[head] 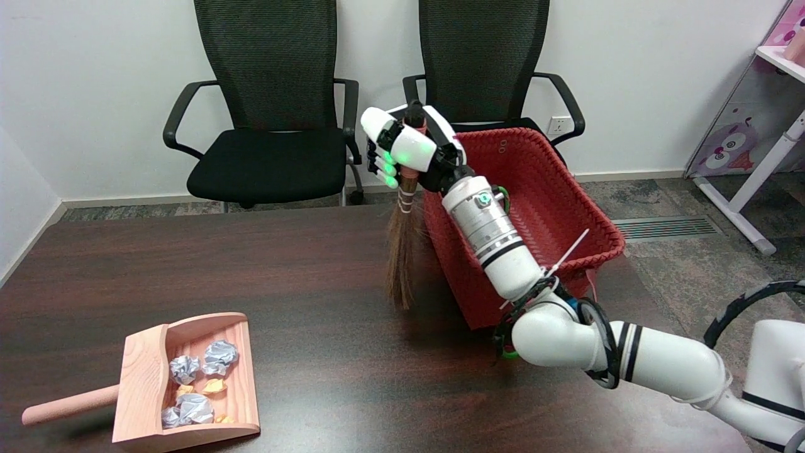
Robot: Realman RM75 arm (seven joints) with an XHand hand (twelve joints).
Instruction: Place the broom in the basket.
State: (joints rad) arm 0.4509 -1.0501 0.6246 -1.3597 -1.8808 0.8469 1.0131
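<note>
The black-and-white right hand (409, 151) grips the handle of the small brown straw broom (401, 251), fingers wrapped closed around it. The broom hangs upright, bristles down, above the dark wooden table (302, 277), just beside the left wall of the red woven plastic basket (553, 189). A pink wooden dustpan (151, 371) holding crumpled paper balls (201, 377) lies at the table's near left.

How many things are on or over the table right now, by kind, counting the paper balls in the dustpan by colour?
Broom, held by the right hand: 1
Red basket: 1
Wooden dustpan: 1
Silver paper balls: 4
Orange paper balls: 3, partly hidden
Total: 10
</note>
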